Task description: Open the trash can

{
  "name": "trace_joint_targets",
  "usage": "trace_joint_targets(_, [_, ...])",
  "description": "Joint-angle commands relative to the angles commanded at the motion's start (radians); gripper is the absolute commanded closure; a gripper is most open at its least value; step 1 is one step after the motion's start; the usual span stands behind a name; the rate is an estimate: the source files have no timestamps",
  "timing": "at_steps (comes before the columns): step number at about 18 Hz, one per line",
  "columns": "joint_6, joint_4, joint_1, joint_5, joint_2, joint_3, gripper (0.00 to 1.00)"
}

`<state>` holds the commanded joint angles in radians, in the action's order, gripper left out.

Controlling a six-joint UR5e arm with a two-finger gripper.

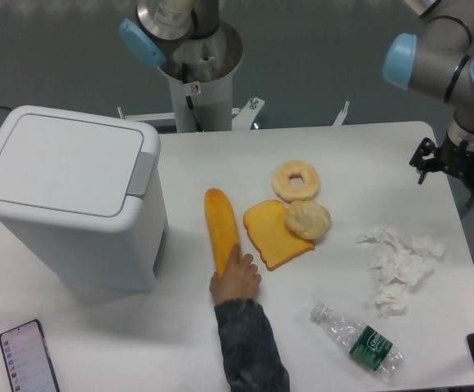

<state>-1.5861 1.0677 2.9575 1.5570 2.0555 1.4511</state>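
Note:
The trash can (73, 196) is a big white boxy bin standing on the left of the table. Its flat lid (61, 163) lies down shut, and the light grey push tab (141, 173) sits on its right edge. My gripper (457, 167) hangs at the table's far right edge, far from the bin. It appears from above as a black block, with its fingers spread open.
A person's hand (237, 279) rests on a long yellow bread loaf (221, 229) beside the bin. A doughnut (294, 180), a toast slice (274, 234) and a bun (308, 219) lie mid-table. On the right are crumpled tissue (400, 265) and a water bottle (357, 338). A phone (28, 358) lies front left.

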Motion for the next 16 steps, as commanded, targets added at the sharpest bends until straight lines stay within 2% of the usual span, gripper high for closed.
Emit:
trace_joint_targets(7, [0.011,0.002,0.000,0.000,-0.005,0.015,0.00])
trace_joint_targets(9, [0.003,-0.003,0.011,0.005,-0.041,0.029,0.00])
trace_joint_targets(16, [0.044,0.003,0.003,-0.015,-0.107,0.052,0.00])
